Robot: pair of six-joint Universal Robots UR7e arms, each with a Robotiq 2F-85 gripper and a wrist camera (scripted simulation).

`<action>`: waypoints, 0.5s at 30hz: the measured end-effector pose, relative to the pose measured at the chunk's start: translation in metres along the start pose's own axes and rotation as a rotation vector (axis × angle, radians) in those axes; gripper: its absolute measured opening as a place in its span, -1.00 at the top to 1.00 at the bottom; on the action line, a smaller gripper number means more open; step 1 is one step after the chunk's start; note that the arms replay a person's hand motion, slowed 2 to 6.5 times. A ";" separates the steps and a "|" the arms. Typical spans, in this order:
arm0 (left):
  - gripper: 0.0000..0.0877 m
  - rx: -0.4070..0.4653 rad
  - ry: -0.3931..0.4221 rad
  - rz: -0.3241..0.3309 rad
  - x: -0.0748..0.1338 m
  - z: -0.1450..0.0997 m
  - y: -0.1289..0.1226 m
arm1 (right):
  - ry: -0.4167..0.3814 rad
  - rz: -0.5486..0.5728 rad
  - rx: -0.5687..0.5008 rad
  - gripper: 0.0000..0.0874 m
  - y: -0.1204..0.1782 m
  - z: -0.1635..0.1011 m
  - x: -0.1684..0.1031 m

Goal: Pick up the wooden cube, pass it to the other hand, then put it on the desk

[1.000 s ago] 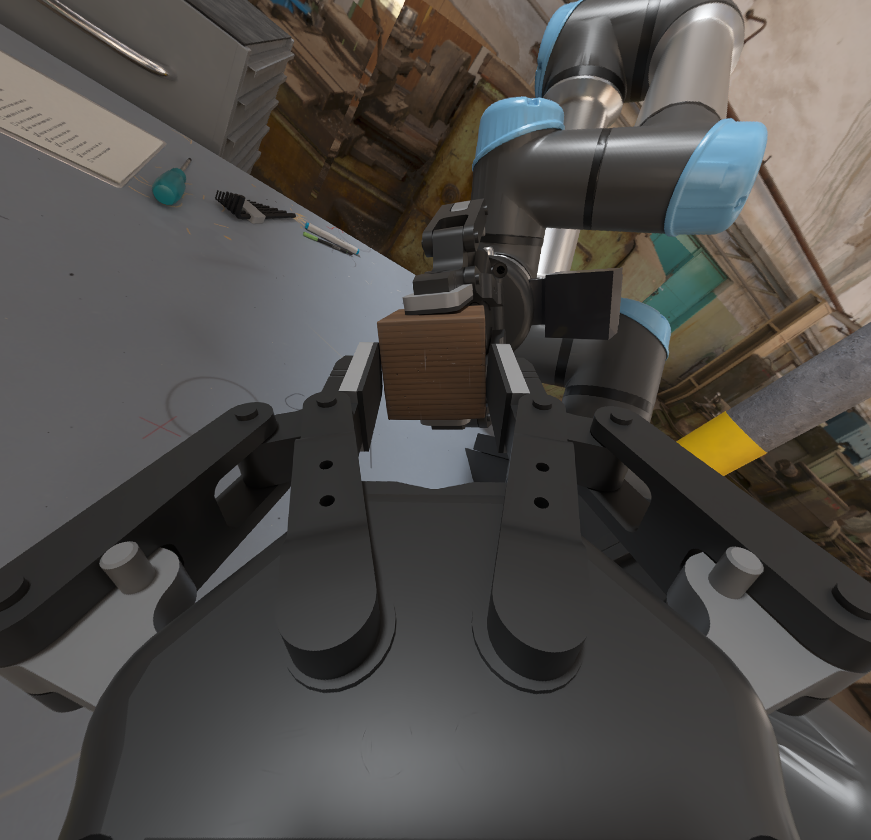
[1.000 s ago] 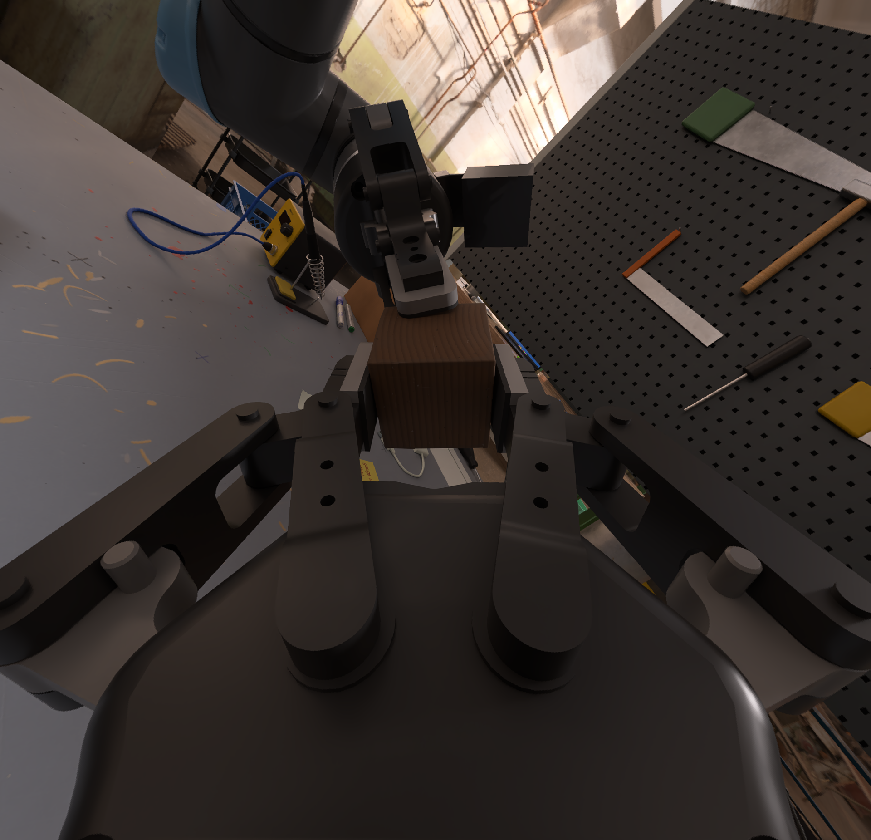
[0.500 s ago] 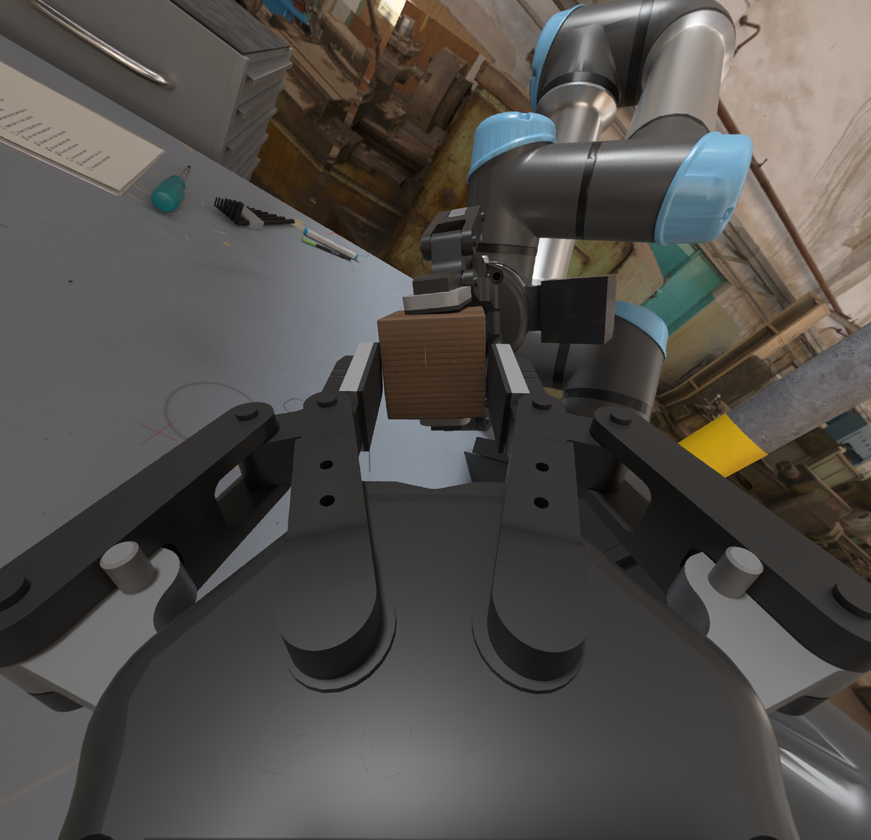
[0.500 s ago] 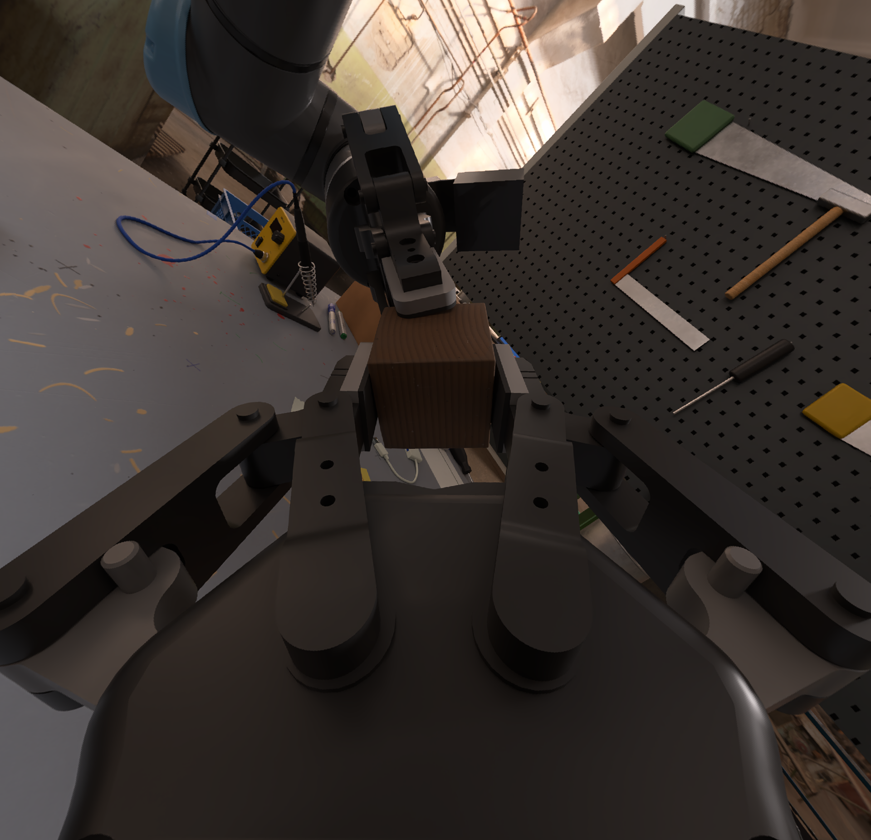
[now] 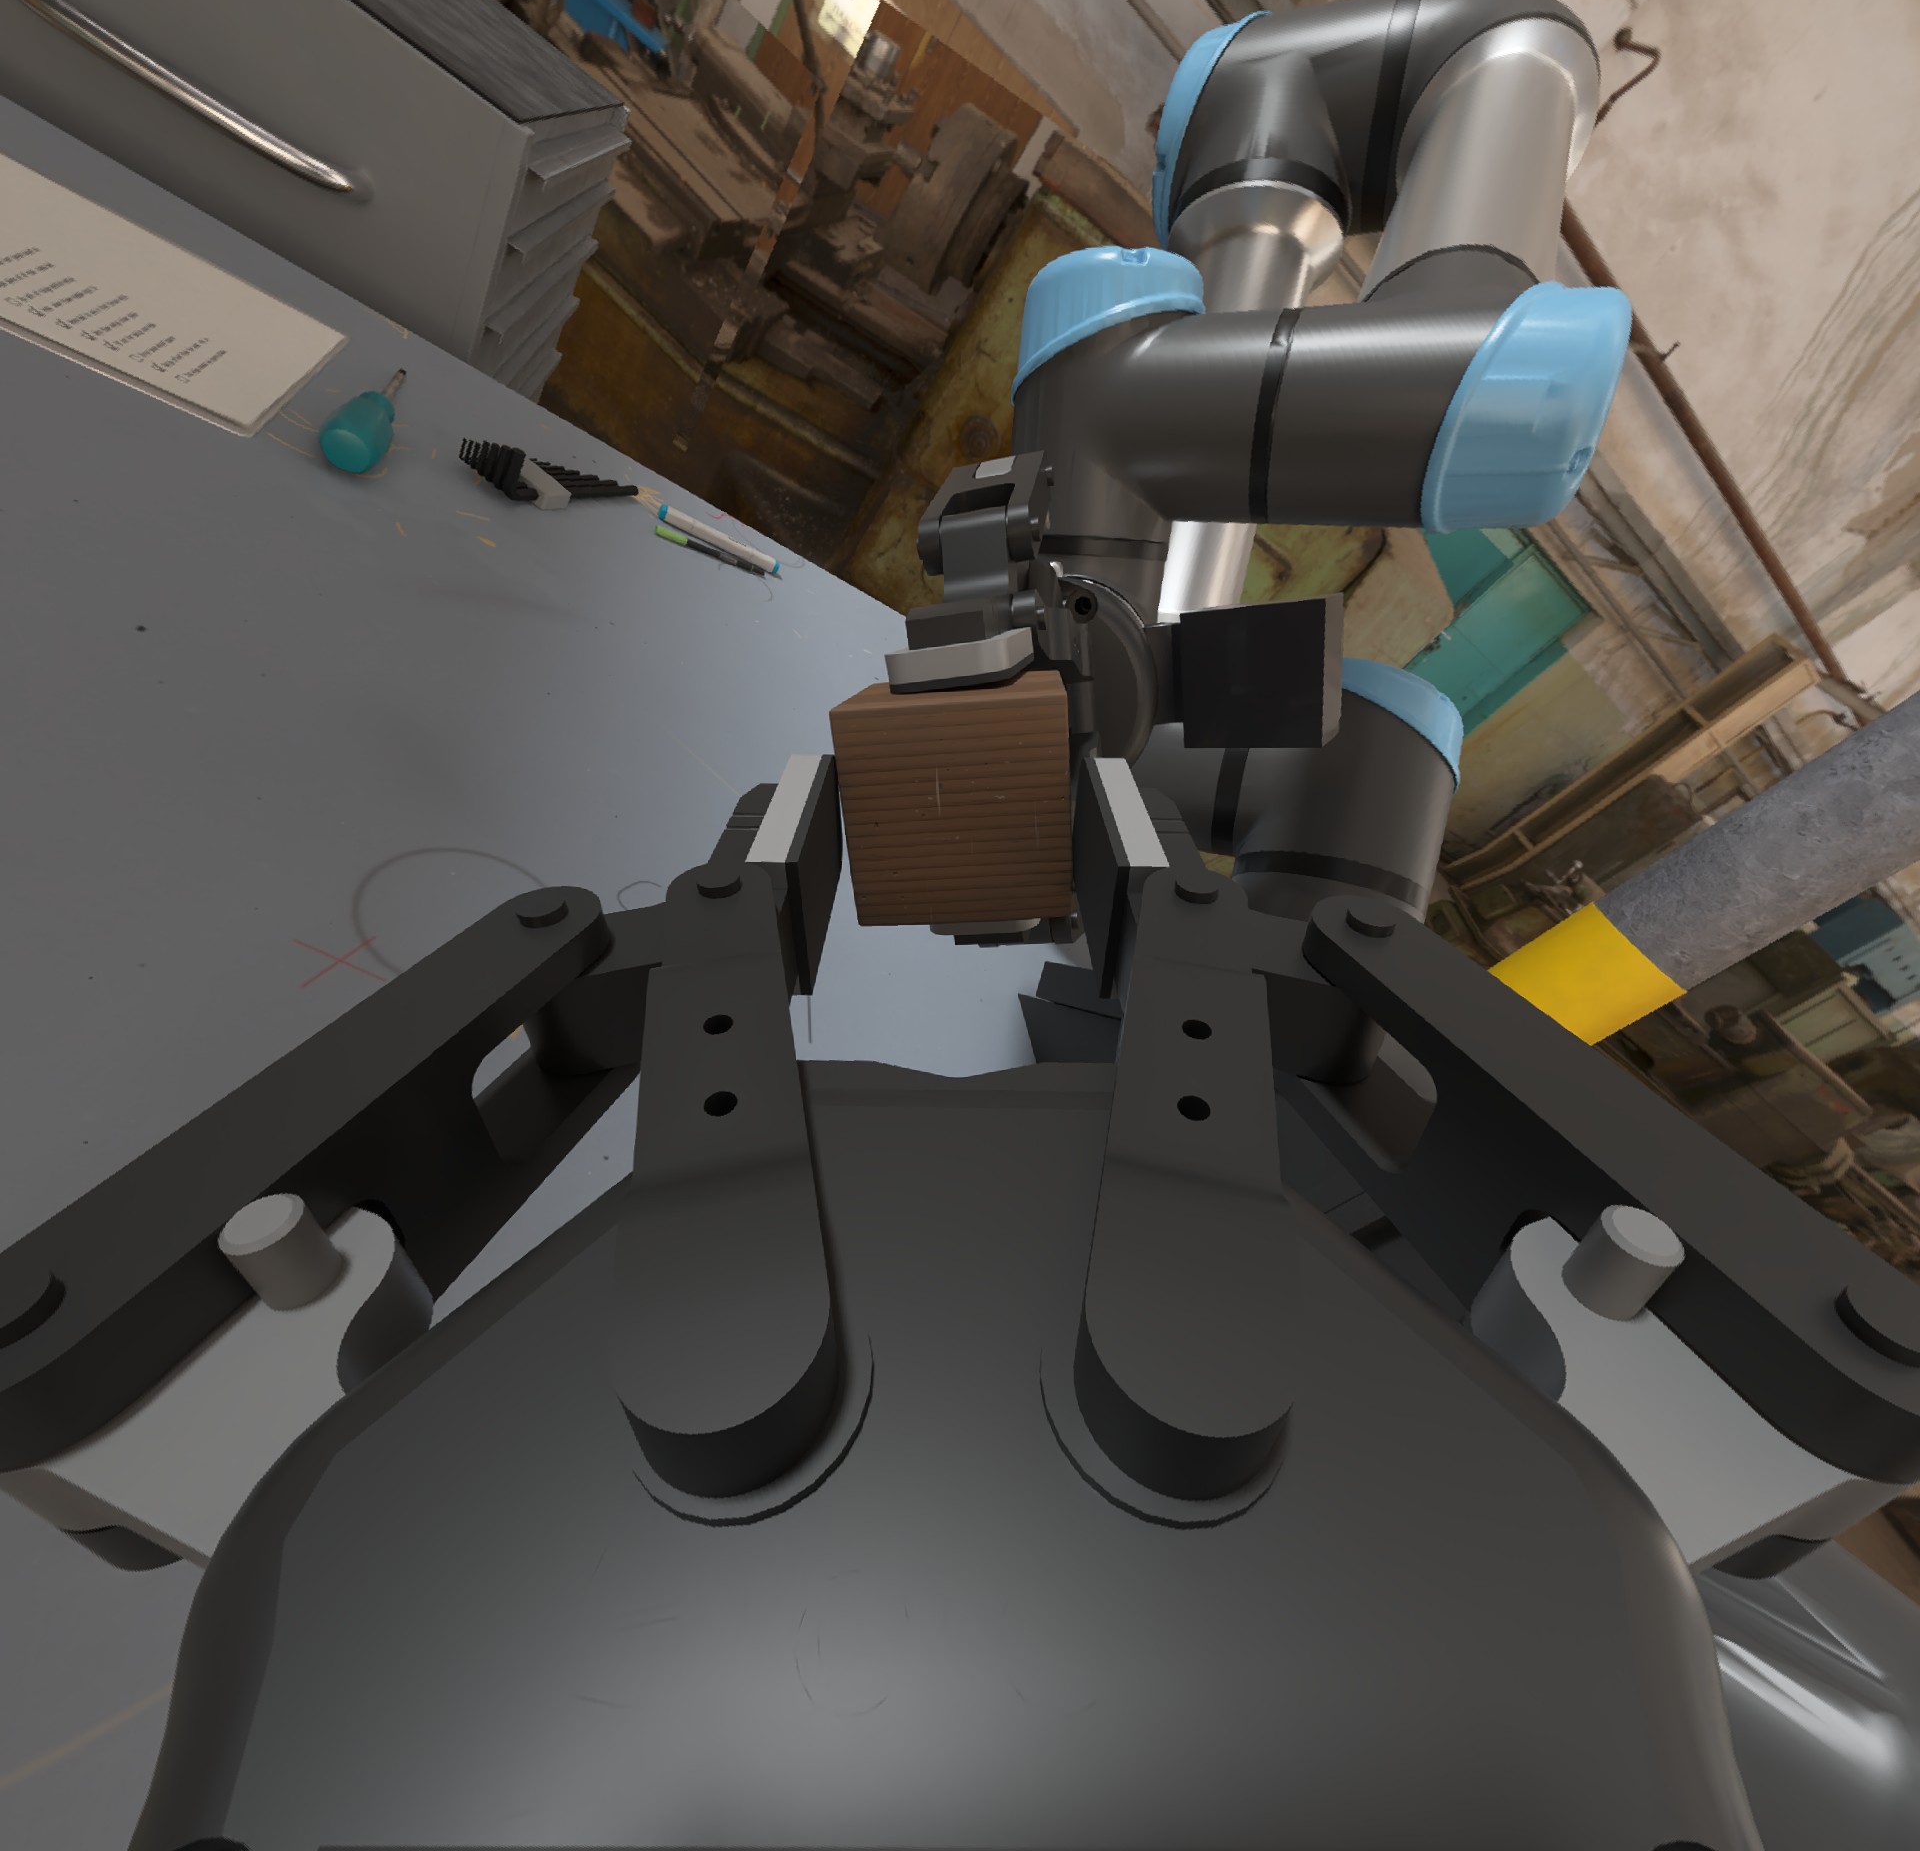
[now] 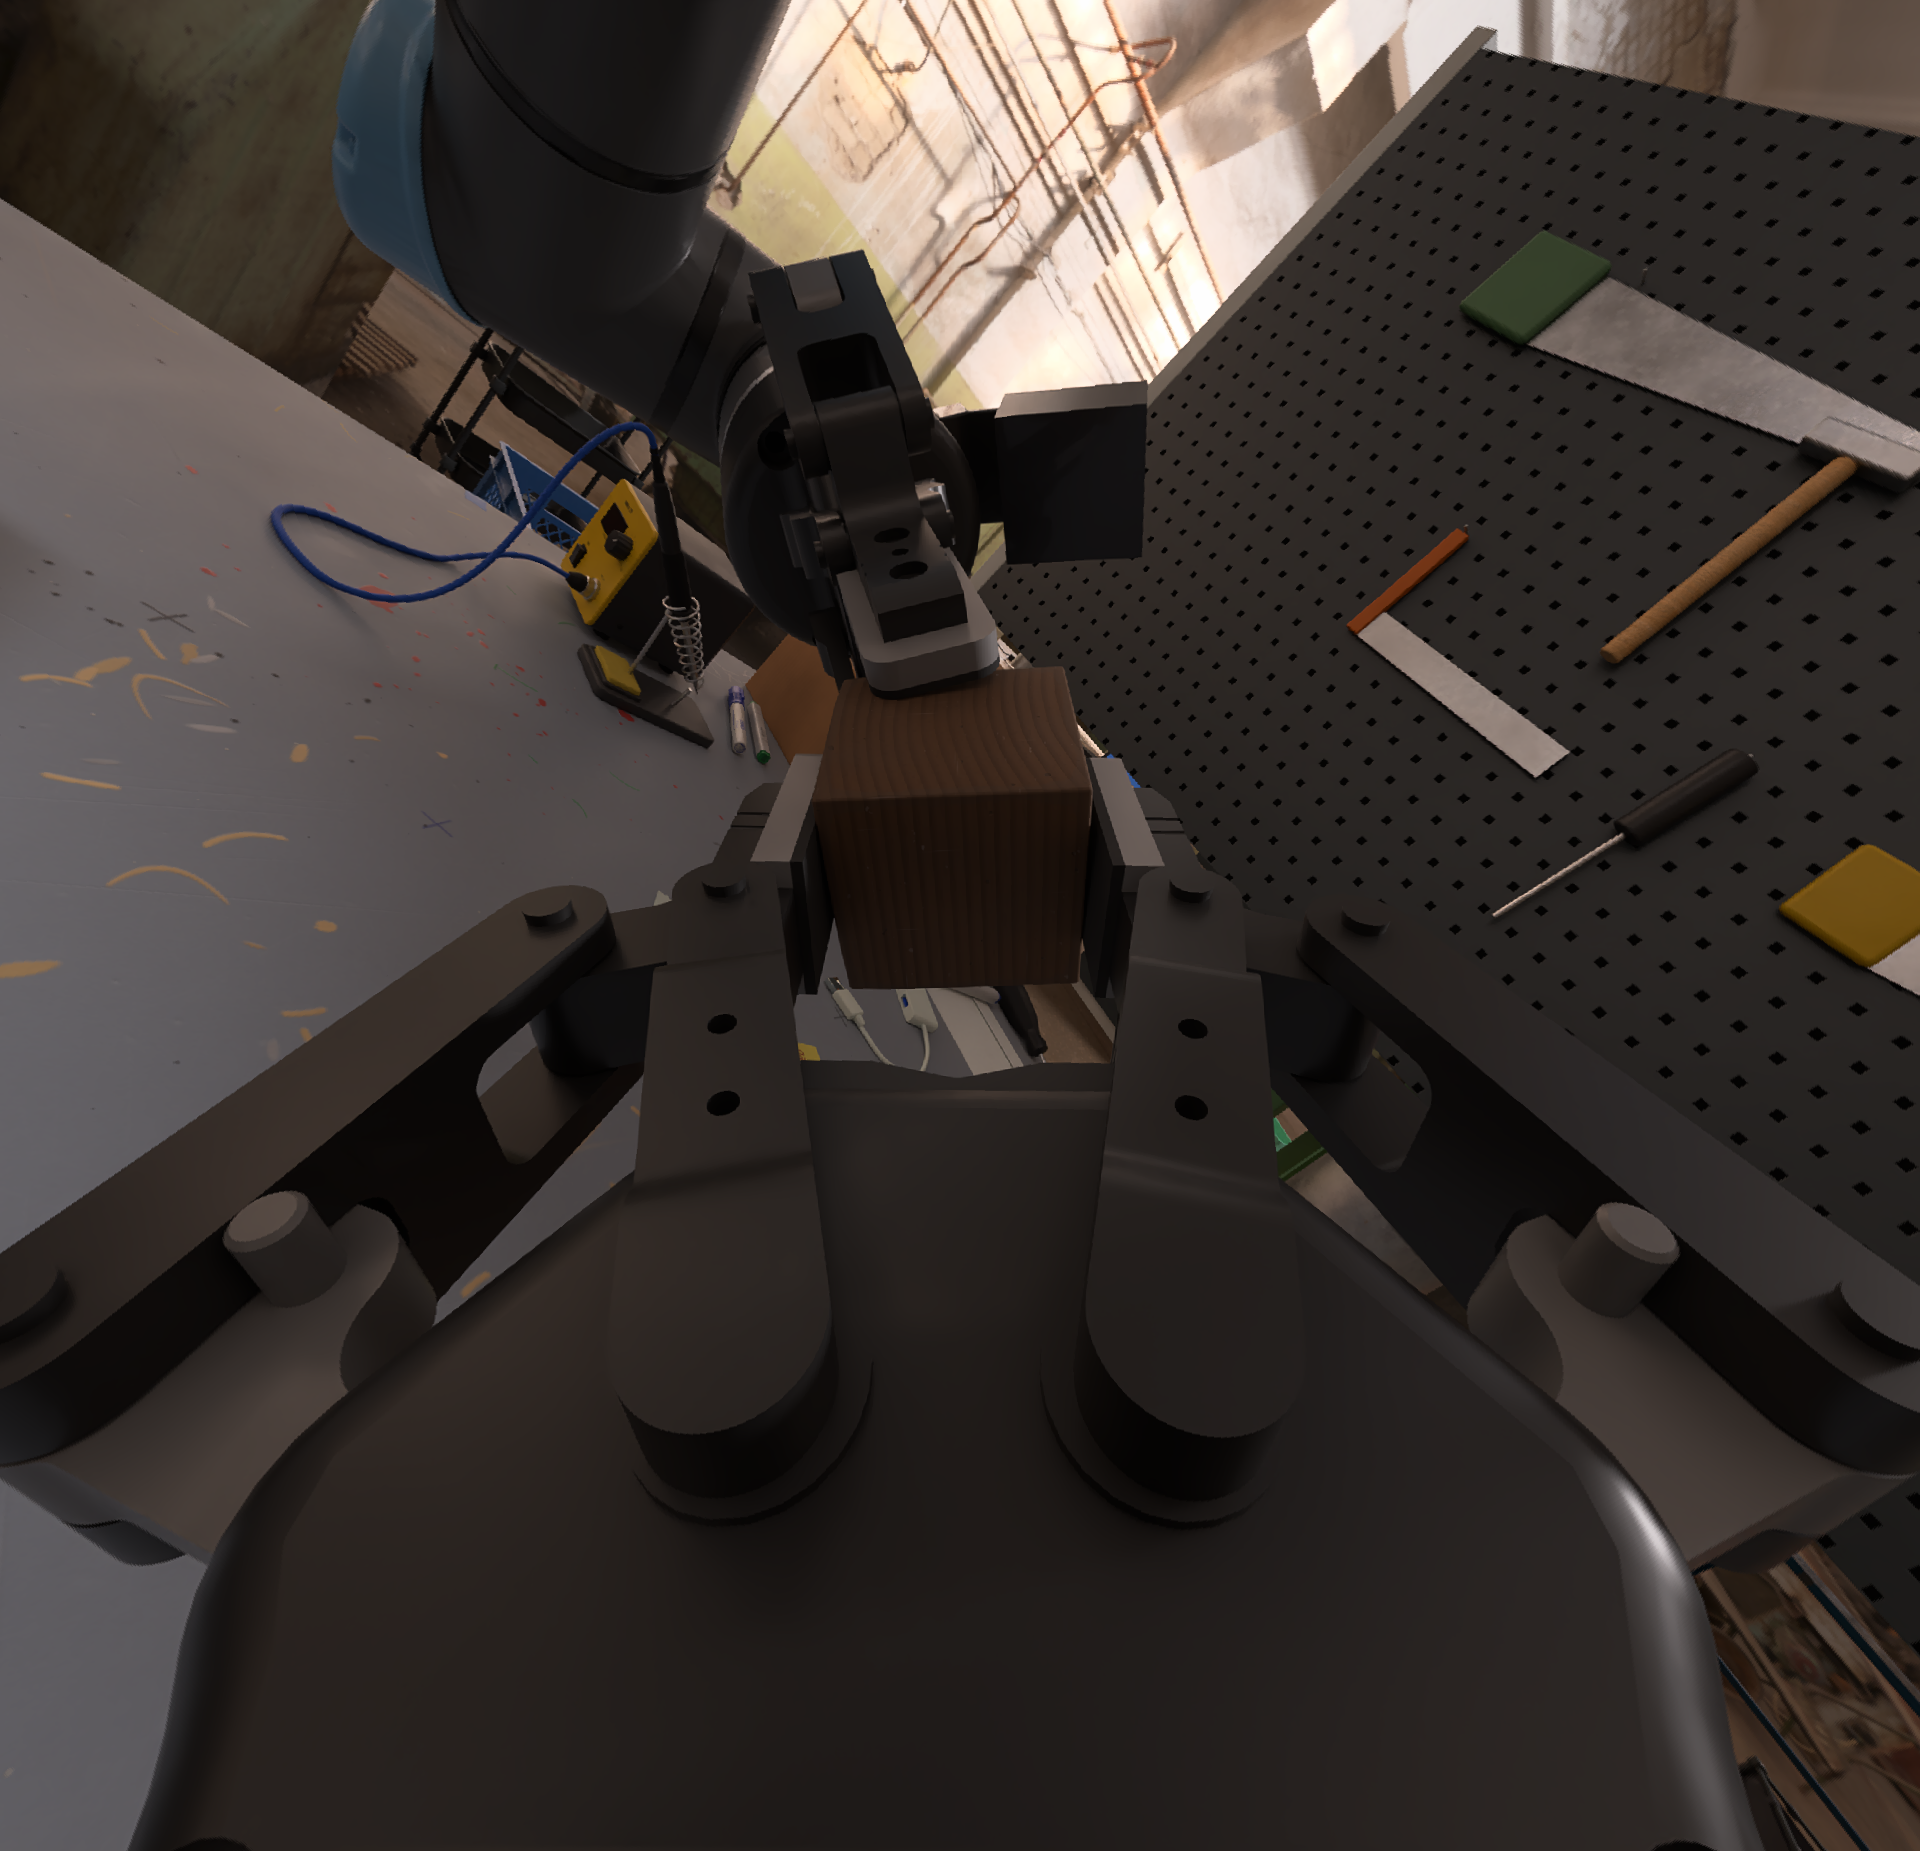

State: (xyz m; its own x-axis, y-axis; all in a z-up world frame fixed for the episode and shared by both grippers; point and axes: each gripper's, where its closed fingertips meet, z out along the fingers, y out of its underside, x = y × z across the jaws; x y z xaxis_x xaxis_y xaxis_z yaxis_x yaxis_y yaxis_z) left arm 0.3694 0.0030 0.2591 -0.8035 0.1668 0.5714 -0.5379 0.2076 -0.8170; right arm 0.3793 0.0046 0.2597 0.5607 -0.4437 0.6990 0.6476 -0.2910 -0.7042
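The wooden cube [image 5: 956,814] hangs in the air above the grey desk [image 5: 364,710], held between both grippers. In the left wrist view my left gripper [image 5: 958,825] has its pads on the cube's left and right sides. The right gripper's fingers [image 5: 956,663] clamp the cube from above and below. In the right wrist view my right gripper [image 6: 951,825] is shut on the cube [image 6: 951,845] at its sides. The left gripper's upper finger [image 6: 914,648] rests on the cube's top; its lower finger is hidden.
On the desk, the left wrist view shows a teal screwdriver [image 5: 358,430], hex keys [image 5: 520,471], pens [image 5: 717,544], a paper sheet [image 5: 135,315] and a drawer cabinet [image 5: 312,87]. The right wrist view shows a yellow soldering station [image 6: 613,554], a blue cable [image 6: 416,554] and a pegboard [image 6: 1455,918] with tools.
The cube stays fixed between both pairs of fingers. The background shifts slightly in both views, so both arms have moved a little together. The right arm's elbow has shifted.
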 end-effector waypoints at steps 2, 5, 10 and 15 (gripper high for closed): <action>0.07 0.001 0.002 0.002 0.000 0.000 0.000 | 0.000 0.001 0.002 0.10 0.000 0.000 0.000; 0.07 0.004 0.003 0.005 0.001 0.000 0.000 | -0.002 0.008 0.002 0.10 -0.001 0.000 0.000; -0.10 0.009 0.003 0.012 0.001 0.000 -0.001 | -0.015 0.032 0.004 0.09 -0.001 -0.001 0.000; -0.47 0.014 -0.001 0.022 0.000 0.000 -0.002 | -0.035 0.068 0.013 0.09 -0.002 -0.002 0.000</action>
State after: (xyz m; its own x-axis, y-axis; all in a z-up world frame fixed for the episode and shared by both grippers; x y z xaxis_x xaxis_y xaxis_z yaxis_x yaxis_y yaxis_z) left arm 0.3707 0.0026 0.2609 -0.8154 0.1705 0.5533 -0.5237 0.1901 -0.8304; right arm 0.3769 0.0037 0.2611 0.6214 -0.4323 0.6535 0.6135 -0.2503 -0.7490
